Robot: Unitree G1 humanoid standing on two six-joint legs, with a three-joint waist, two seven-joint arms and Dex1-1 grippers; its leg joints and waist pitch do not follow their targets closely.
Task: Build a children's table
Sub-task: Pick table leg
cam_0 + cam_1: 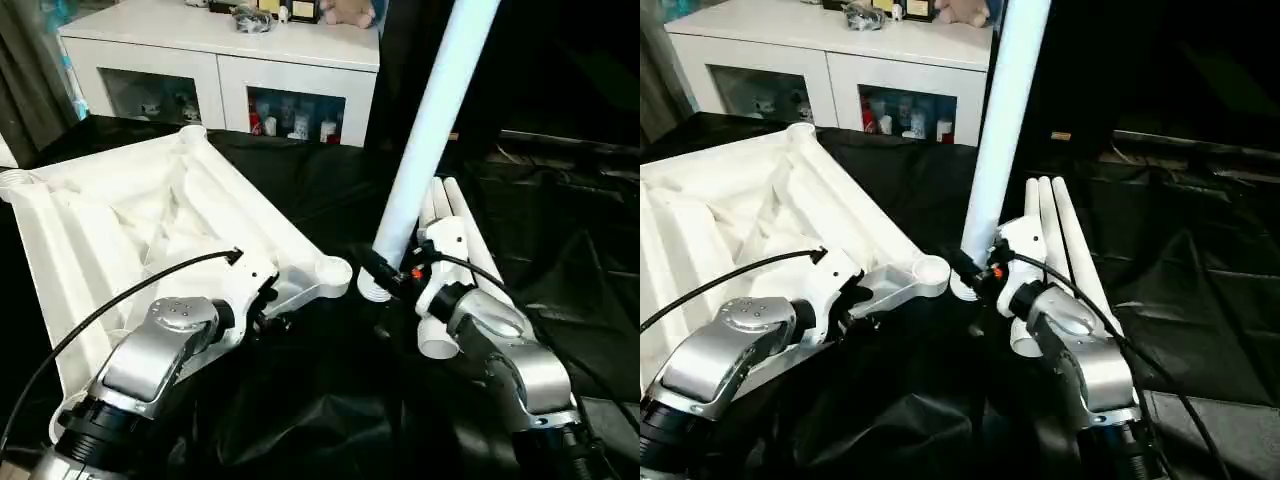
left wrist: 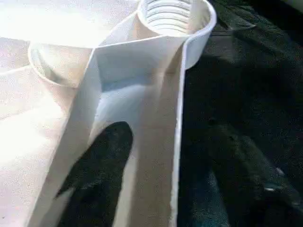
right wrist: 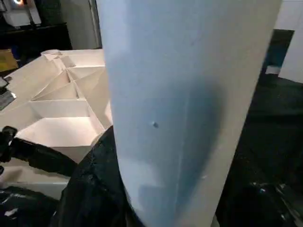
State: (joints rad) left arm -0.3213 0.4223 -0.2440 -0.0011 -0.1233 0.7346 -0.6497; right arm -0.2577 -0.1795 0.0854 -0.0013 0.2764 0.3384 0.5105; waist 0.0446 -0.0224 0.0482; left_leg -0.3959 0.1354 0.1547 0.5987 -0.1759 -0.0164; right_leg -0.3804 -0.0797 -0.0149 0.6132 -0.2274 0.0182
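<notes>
The children's table top (image 1: 120,215) lies upside down on a black cloth, ribbed underside up. Its near corner socket (image 1: 335,270) faces me. My right gripper (image 1: 383,270) is shut on a white leg (image 1: 430,110), which it holds upright with a slight tilt. The leg's lower end (image 1: 373,290) sits just right of the socket, outside it. My left gripper (image 1: 268,318) is at the top's near rim (image 2: 177,142), just left of that socket. Its dark fingers (image 2: 97,175) stand open, one inside the rim channel and one outside over the cloth.
More white legs (image 1: 458,215) lie side by side on the cloth under my right forearm, one open end (image 1: 437,345) pointing at me. A white glass-door cabinet (image 1: 220,60) stands at the back. Black cloth (image 1: 330,400) covers the ground around.
</notes>
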